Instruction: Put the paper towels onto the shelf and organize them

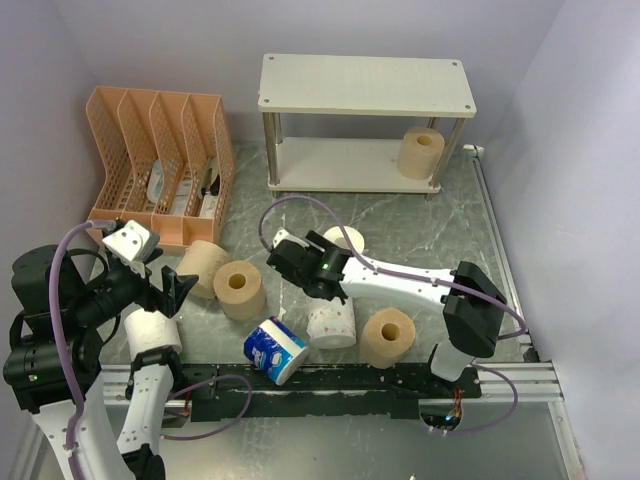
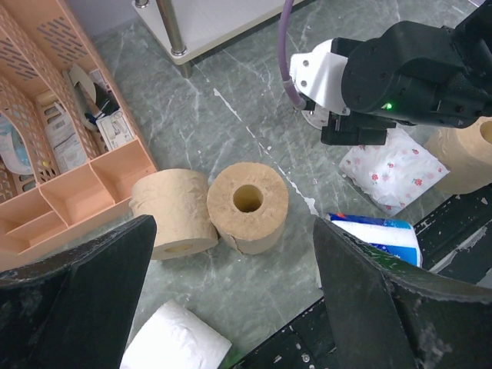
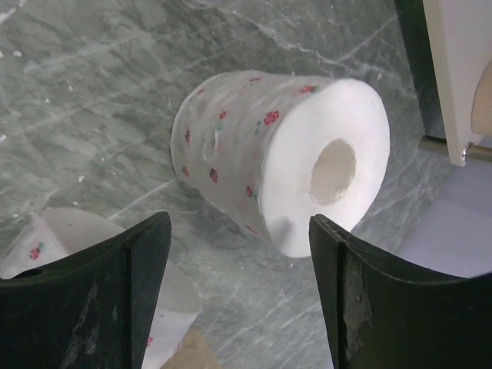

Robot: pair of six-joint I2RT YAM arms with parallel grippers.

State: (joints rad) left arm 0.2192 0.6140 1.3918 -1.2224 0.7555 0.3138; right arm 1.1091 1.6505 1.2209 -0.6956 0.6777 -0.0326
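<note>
The shelf point(image 1: 365, 85) stands at the back; one tan roll point(image 1: 421, 152) sits on its lower board. My left gripper point(image 1: 172, 286) is open and empty, above two tan rolls, one lying point(image 1: 205, 268), one upright point(image 1: 239, 289). In the left wrist view this gripper point(image 2: 232, 231) frames the upright tan roll point(image 2: 247, 206). A plain white roll point(image 1: 153, 335), a blue-wrapped roll point(image 1: 274, 349), a printed roll point(image 1: 331, 323) and another tan roll point(image 1: 388, 337) lie near the front. My right gripper point(image 1: 285, 255) is open and empty; in its wrist view point(image 3: 238, 223) a pink-printed roll point(image 3: 277, 161) lies just ahead.
The orange mesh organizer point(image 1: 160, 165) stands at the back left with items in it. The black front rail point(image 1: 330, 385) runs along the near edge. The right arm point(image 2: 400, 69) crosses the middle of the table. The shelf's leg point(image 3: 453, 146) is close beyond the printed roll.
</note>
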